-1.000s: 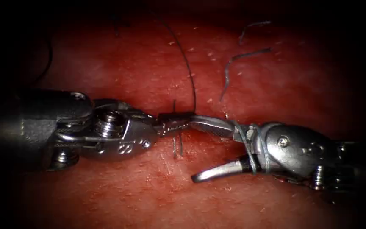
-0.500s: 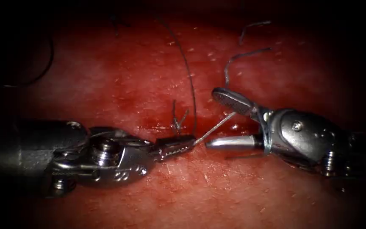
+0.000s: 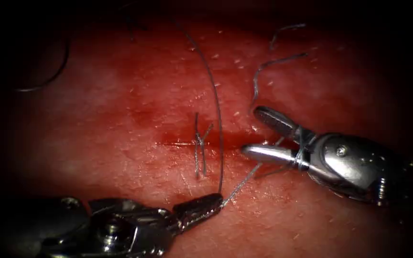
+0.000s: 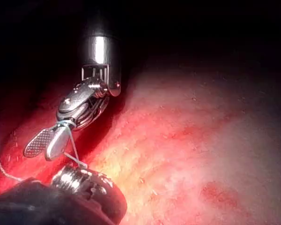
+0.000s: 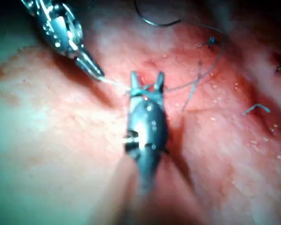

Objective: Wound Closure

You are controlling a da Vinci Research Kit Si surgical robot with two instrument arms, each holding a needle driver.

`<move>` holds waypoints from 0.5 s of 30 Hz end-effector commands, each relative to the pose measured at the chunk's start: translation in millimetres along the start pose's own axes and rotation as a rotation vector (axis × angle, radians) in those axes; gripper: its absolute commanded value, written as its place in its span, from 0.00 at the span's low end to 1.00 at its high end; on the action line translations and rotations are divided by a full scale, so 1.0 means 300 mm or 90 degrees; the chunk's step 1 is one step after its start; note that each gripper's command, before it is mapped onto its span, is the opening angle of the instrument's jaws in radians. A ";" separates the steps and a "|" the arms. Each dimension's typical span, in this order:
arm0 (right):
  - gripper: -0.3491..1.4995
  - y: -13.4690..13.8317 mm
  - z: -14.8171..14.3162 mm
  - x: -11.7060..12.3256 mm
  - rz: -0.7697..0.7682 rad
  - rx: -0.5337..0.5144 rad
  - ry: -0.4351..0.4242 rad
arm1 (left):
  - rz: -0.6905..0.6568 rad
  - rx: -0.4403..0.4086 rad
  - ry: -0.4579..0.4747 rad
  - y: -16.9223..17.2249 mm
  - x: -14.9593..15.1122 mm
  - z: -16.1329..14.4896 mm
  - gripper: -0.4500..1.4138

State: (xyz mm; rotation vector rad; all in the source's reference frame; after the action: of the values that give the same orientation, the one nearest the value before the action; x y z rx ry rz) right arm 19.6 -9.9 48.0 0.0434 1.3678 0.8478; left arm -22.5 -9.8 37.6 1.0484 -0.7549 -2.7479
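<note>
My left tool [image 3: 217,199] sits low on the left of the cut [image 3: 178,143], its jaws shut on the thread. From there a pale strand [image 3: 239,185] runs up to my right tool [image 3: 253,131], which is open and holds nothing; thread is looped around the base of its jaws [image 3: 302,154]. A dark strand [image 3: 220,143] rises from the left jaws across the cut and arcs away. A tied stitch with short ends [image 3: 199,141] crosses the cut. The right wrist view has the open right tool [image 5: 147,79] and the left tool [image 5: 97,71] on the pale strand [image 5: 114,83]. The left wrist view has the wrapped right tool [image 4: 43,144].
Cut pieces of thread [image 3: 276,61] lie on the tissue above the right tool. A thin dark curve [image 3: 53,79] lies at the far upper left; I cannot tell whether it is needle or thread. Red fluid wets the tissue [image 3: 120,119] around the cut.
My left tool has moved down and away from the cut with the thread, drawing the pale strand out longer. The right tool lifted from the left tool's jaws, then settled slightly right, still open.
</note>
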 end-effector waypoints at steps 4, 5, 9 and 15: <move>0.36 -0.0003 0.0004 -0.0015 0.001 -0.004 -0.005 | 0.008 0.012 -0.002 -0.003 0.002 -0.002 0.00; 0.36 -0.0002 0.0005 -0.0010 0.002 -0.004 -0.005 | 0.009 0.014 -0.001 -0.005 0.002 -0.003 0.00; 0.36 0.0010 0.0010 0.0020 0.007 -0.008 -0.004 | 0.011 0.029 -0.002 -0.009 0.003 -0.006 0.00; 0.36 0.0029 0.0018 0.0018 0.006 -0.019 -0.007 | 0.015 0.032 -0.004 -0.011 0.006 -0.009 0.00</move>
State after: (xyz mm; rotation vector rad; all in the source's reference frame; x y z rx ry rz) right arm 19.1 -8.2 47.4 0.0261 1.3435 0.8802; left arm -21.1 -8.7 32.9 1.0295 -0.8386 -2.7253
